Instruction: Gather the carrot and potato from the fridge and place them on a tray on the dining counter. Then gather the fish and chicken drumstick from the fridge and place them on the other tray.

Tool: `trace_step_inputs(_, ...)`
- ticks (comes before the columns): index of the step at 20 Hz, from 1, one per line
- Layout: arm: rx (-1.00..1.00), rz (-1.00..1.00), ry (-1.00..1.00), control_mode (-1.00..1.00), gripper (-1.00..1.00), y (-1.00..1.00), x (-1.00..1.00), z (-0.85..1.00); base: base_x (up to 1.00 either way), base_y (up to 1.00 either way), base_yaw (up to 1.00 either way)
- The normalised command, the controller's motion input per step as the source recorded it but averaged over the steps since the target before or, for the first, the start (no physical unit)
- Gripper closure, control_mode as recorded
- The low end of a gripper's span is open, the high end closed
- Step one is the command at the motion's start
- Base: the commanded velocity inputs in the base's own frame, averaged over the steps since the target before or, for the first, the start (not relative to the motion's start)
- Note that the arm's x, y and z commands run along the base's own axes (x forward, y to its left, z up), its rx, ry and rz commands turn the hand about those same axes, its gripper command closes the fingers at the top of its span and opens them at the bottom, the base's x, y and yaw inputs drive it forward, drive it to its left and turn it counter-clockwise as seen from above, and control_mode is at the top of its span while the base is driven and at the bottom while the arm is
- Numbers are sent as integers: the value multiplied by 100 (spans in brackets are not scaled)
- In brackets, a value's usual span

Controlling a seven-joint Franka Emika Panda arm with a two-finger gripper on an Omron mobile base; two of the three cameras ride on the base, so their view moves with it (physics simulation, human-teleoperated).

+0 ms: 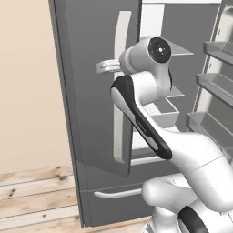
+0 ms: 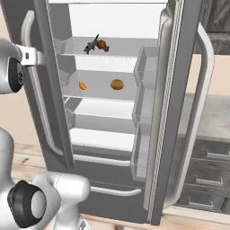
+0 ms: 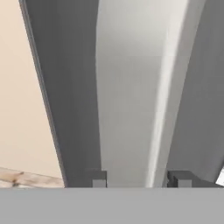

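At the tall grey steel fridge (image 2: 112, 67), both doors stand open, and we see our pincer (image 3: 141, 178) with its jaws set on either side of the left door's pale vertical handle (image 3: 131, 87). Round brown potato (image 2: 117, 84) and small orange carrot (image 2: 82, 85) lie apart on the middle shelf.

Home kitchen, open steel fridge (image 2: 179, 90), drawer cabinets (image 2: 206, 173), plank floor (image 1: 32, 200)
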Motion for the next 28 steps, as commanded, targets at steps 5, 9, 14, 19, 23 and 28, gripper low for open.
trace_step_inputs(5, 0, 12, 2, -100, 100, 97, -66, 0, 0, 0, 0)
trace_step_inputs(9, -3, 13, 7, -100, -100, 75, -30, -14, 0, 0, 0)
trace_step_inputs(14, 5, 4, -2, -100, -100, -11, -84, 0, 0, 0, 0)
trace_step_inputs(19, 15, 6, -8, -100, -100, -74, -98, 5, 0, 0, 0)
trace_step_inputs(23, 21, 0, 3, -100, -100, -100, -28, 0, 0, 0, 0)
trace_step_inputs(28, 22, 0, 10, -100, -100, -100, 3, 0, 0, 0, 0)
